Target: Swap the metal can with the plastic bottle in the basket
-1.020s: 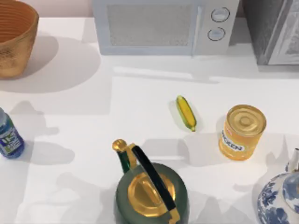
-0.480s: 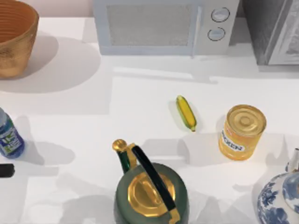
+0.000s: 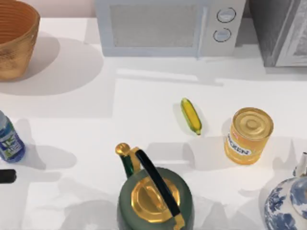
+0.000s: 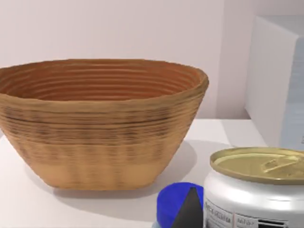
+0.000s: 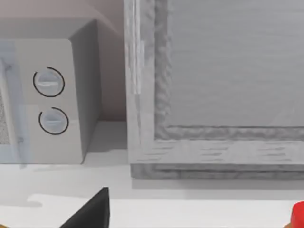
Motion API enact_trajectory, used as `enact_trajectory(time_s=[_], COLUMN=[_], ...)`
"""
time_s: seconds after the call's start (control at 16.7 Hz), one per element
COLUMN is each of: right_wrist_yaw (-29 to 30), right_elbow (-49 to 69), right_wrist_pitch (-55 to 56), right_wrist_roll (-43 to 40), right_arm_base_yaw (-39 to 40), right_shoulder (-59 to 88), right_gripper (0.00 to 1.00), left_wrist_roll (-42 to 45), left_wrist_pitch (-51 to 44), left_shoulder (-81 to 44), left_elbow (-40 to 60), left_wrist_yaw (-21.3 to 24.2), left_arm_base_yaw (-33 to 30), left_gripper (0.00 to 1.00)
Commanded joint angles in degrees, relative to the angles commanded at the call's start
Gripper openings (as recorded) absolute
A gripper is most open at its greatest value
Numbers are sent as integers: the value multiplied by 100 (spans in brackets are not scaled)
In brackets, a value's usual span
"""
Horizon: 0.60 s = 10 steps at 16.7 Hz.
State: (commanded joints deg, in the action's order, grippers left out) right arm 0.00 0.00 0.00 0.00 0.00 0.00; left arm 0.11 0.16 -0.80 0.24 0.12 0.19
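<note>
**Left gripper has arrived beside the bottle at the table's left edge**

The basket (image 3: pixel 14 52) stands at the far left corner, and we see nothing inside the visible part. The metal can (image 4: pixel 254 194) is close in the left wrist view, upright. The plastic bottle (image 3: pixel 9 141) stands on the table, outside the basket. A second ago no arm was here; now the left gripper (image 3: pixel 5 176) sits just beside the bottle and has almost stopped. We cannot tell if it is open or holding something. We judge a pickup comes next. The right gripper (image 5: pixel 90 211) is parked facing the grey cabinet.
</note>
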Motion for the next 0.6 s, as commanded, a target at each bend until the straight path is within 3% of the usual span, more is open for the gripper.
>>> enact_trajectory(time_s=[0.3,0.6], right_wrist_yaw=[0,0], right_elbow=[0,0], right_wrist_pitch=[0,0], right_wrist_roll=[0,0], right_arm_base_yaw=[0,0], right_shoulder=[0,0], right_gripper=[100,100], left_wrist_roll=[4,16], left_wrist_pitch=[557,1683], left_shoulder=[-1103,-3318], left_elbow=[513,1544], left_wrist_yaw=[438,1482], left_arm_base_yaw=[-58,-331], left_gripper=[0,0])
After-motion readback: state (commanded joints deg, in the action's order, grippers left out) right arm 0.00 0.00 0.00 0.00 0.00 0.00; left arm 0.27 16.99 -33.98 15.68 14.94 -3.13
